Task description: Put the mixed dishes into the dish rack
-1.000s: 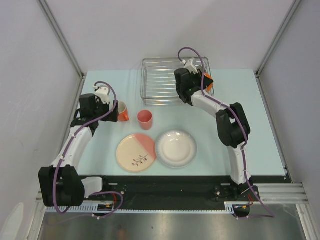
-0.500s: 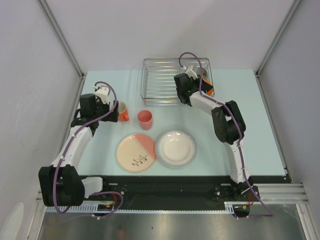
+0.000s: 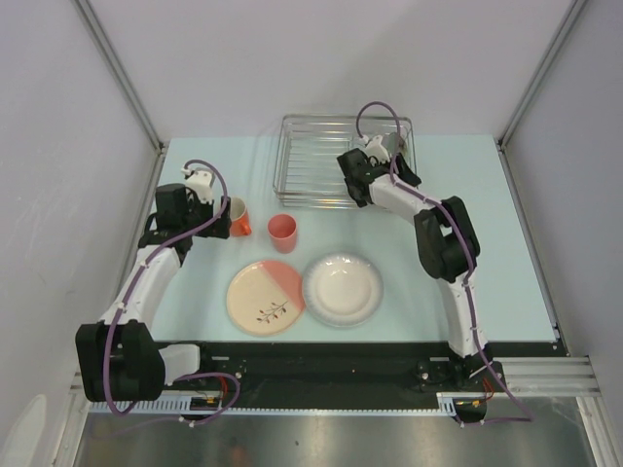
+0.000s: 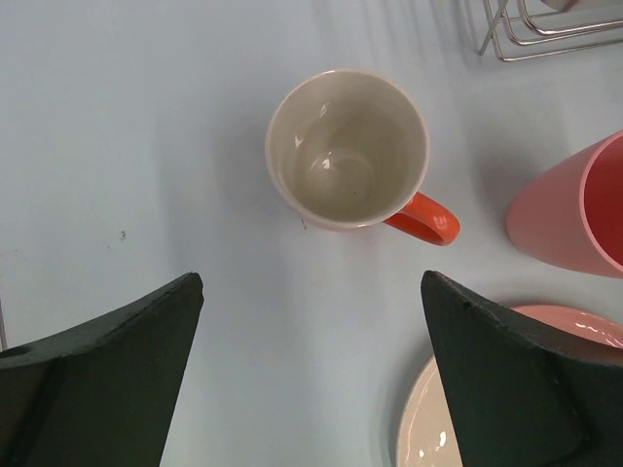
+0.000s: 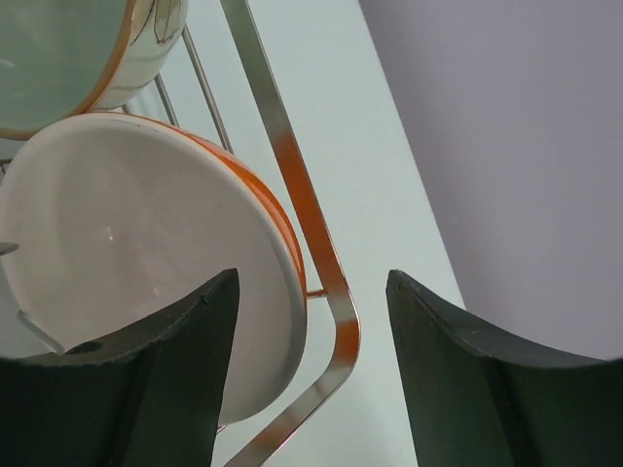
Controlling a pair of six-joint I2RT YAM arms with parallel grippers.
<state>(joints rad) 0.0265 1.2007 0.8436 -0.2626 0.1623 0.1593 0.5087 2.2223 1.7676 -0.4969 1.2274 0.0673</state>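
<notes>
Opened within the last second: right gripper (image 5: 313, 277), nearly pressed together a second ago, now spread with nothing pinched. Also lower over the right end of the dish rack (image 3: 311, 161) than before.

Left lying inside a right-hand corner of the rack: pale bowl (image 5: 146, 253), orange on the outside, tipped on edge among the wires, rim just inside the corner rail. Straddled by the spread fingers along with that rail, no contact visible; one finger in front of the bowl, the other outside the rack above the worktop (image 3: 487, 243). Next to it in the rack, also on edge: green bowl (image 5: 49, 49), cream outside with an orange rim.

Unchanged off the rack's left end: left gripper (image 4: 311, 282), spread wide, pinching nothing, hovering over the orange mug (image 4: 346, 151).

- Mug upright on the worktop, out from the rack's front-left corner, white inside, handle turned toward the small pink cup (image 3: 281, 233).
- Cup upright too, just in front of the rack's front edge near its left end, apart from the mug.
- Further out in front of the rack, side by side and flat on the worktop: cream-and-pink plate (image 3: 265, 297) with a leaf sprig, below the rack's left half, and white plate (image 3: 342, 289) below its middle, edges meeting.
</notes>
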